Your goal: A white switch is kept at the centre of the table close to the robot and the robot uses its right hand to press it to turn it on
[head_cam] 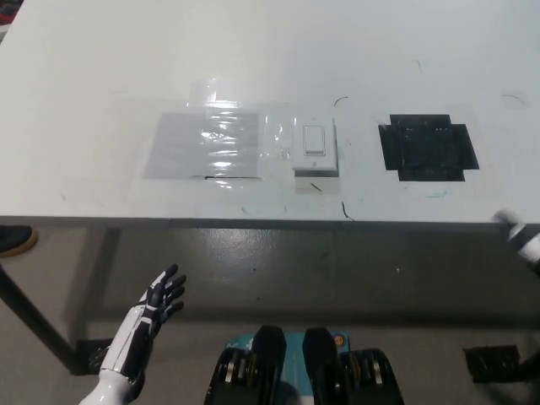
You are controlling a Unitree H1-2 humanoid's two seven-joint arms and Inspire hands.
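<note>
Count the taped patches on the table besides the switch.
2: a clear plastic patch left of the white switch, touching it, and a black tape patch to its right, apart.

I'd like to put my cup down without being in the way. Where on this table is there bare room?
The far half of the table is bare, as are the left end beside the grey taped sheet and the gap between the white switch and the black taped patch. The near-centre strip is crowded.

Only a blurred sliver of the right hand [521,236] shows at the right edge, its fingers out of sight, a dark shoe [15,240] is cut by the left edge, and the surface [101,67] runs past the top
</note>
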